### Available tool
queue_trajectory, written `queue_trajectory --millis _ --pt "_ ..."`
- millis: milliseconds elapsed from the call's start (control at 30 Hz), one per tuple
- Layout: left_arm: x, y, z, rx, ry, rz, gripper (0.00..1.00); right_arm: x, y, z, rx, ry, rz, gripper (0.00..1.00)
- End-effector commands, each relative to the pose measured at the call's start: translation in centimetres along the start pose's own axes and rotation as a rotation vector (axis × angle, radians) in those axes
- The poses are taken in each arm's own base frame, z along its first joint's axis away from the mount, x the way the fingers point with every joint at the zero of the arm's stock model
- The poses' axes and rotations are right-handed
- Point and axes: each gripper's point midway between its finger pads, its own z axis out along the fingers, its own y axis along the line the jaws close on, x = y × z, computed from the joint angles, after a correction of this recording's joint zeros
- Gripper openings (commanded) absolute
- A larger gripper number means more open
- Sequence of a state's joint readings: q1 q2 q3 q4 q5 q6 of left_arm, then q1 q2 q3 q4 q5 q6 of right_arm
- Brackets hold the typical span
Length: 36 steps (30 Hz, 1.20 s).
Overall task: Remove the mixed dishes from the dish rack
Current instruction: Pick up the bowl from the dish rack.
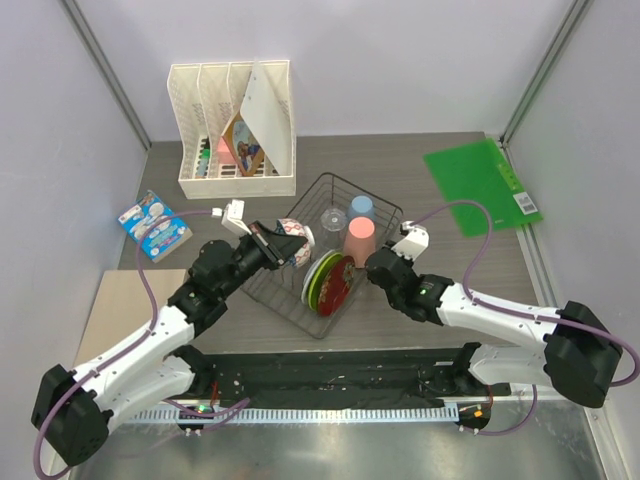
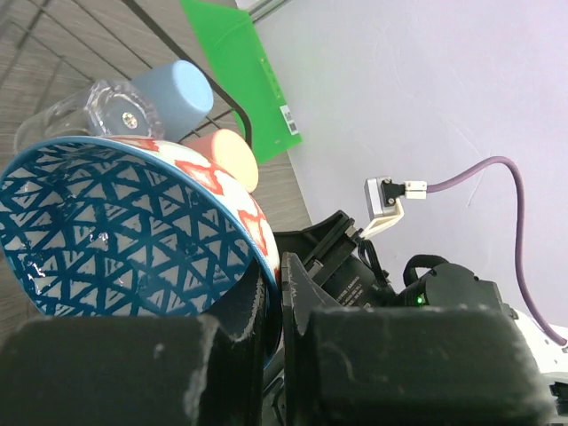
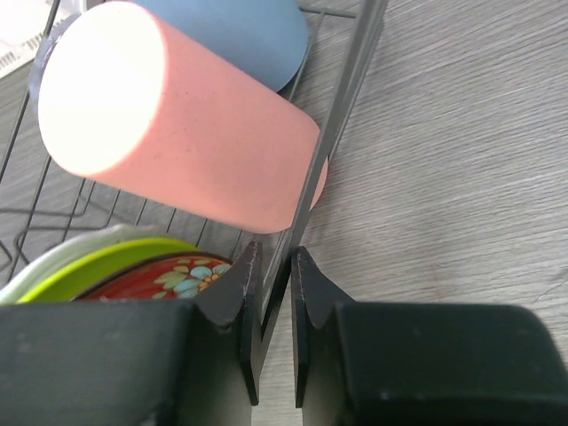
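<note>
In rack point(image 1: 385, 206) at 6 o'clock, plates point(image 1: 328, 283) on edge. At 9 o'clock, bowl point(image 1: 296, 239), rim clamped in left gripper point(image 1: 276, 244). At 3 o'clock, rack wire pinched by right gripper point(image 1: 372, 262). Toward 12, pink cup point(image 1: 358, 238), tumbler point(image 1: 331, 220), blue cup point(image 1: 362, 206).

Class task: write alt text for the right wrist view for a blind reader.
The right tool pinches a rim wire of the dish rack. Inside sit a pink cup, a blue cup behind it, a green-rimmed plate and a red patterned plate.
</note>
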<state>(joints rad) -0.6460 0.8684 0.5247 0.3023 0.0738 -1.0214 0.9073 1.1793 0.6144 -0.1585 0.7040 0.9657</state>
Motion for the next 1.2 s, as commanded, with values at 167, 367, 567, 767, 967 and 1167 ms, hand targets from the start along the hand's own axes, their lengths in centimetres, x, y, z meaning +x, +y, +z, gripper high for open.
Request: queue_trajectory --millis 167,367,567,767,967,1167 --pt "-2.8 -3.9 -0.5 0.081 -0.066 0.064 0.00 1.6 -0.1 -1.4 -0.037 0.090 -0.197 0.07" --pt "-3.8 -3.4 -1.0 0.015 -0.087 0.114 0.00 0.4 0.4 -1.9 -0.044 0.075 -0.238 0.50" --pt "-4.4 -2.9 -0.9 -0.031 -0.101 0.132 0.00 -0.9 0.4 -2.5 -0.026 0.057 -0.276 0.71" --pt "-5.5 -3.2 -0.8 -0.077 -0.113 0.185 0.00 -4.7 -0.1 -4.0 0.028 -0.012 -0.364 0.75" --pt "-7.7 -3.6 0.7 -0.233 -0.059 0.287 0.00 -9.7 2.4 -7.3 -0.079 -0.087 -0.384 0.74" --pt "-6.9 -3.8 4.5 -0.348 0.175 0.380 0.00 -10.1 4.2 -8.4 -0.221 -0.111 -0.379 0.72"
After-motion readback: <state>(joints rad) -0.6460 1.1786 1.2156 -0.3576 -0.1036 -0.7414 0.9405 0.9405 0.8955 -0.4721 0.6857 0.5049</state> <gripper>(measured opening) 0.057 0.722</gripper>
